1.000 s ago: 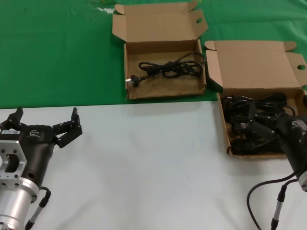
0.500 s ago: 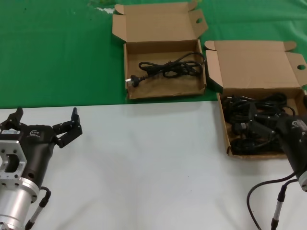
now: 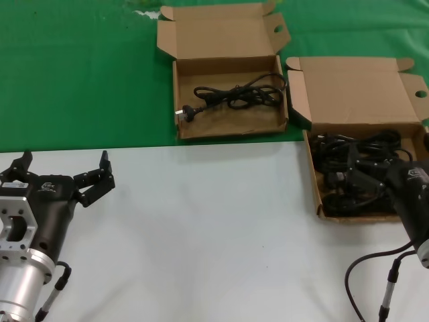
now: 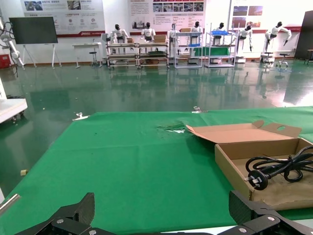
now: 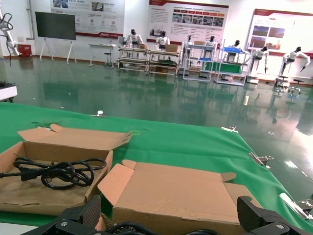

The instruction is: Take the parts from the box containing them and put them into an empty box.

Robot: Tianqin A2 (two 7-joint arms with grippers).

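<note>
The wider flat-lidded box (image 3: pixel 315 176) sits at the right and holds a pile of black coiled cords (image 3: pixel 365 144). My right gripper (image 3: pixel 345 176) is open, low over that pile, with nothing between its fingers. In the right wrist view its fingers (image 5: pixel 88 210) stand wide apart before the box's lid (image 5: pixel 176 191), with cords (image 5: pixel 128 228) just below. The squarer box with winged lid (image 3: pixel 179 100) lies at the back centre and holds one cord (image 3: pixel 234 95), which also shows in the left wrist view (image 4: pixel 279 169). My left gripper (image 3: pixel 65 161) is open and empty over the white table at the front left.
A green cloth (image 3: pixel 80 67) covers the far half of the table and a white surface (image 3: pixel 214 235) covers the near half. Both boxes lie near the border between them. My right arm's cable (image 3: pixel 365 268) loops over the white surface at the front right.
</note>
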